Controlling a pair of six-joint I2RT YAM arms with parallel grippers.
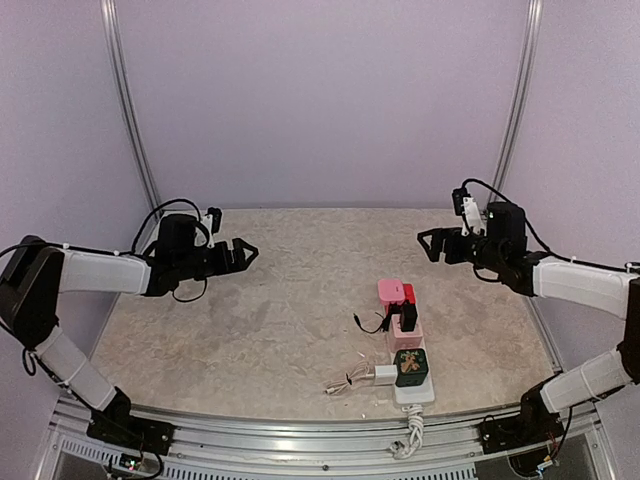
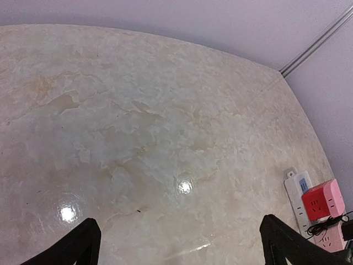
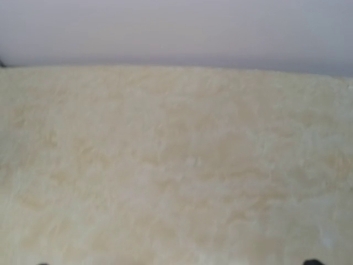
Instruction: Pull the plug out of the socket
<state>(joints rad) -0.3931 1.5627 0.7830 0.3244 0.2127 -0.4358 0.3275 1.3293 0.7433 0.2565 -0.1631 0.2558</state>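
Task at its outset, by the look of it; reach, grip and pull all left to do. Seated in the power strip (image 1: 416,392), front right of the table (image 1: 250,330): black plug (image 1: 408,318). Well apart from it, raised, jaws apart and empty: left gripper (image 1: 245,256), right gripper (image 1: 425,247).

Open run of table (image 1: 250,310) through centre and left of the overhead frame; lower right, the socket (image 1: 418,392) bristles with cube adapters (image 1: 392,292) and cables (image 1: 345,380).
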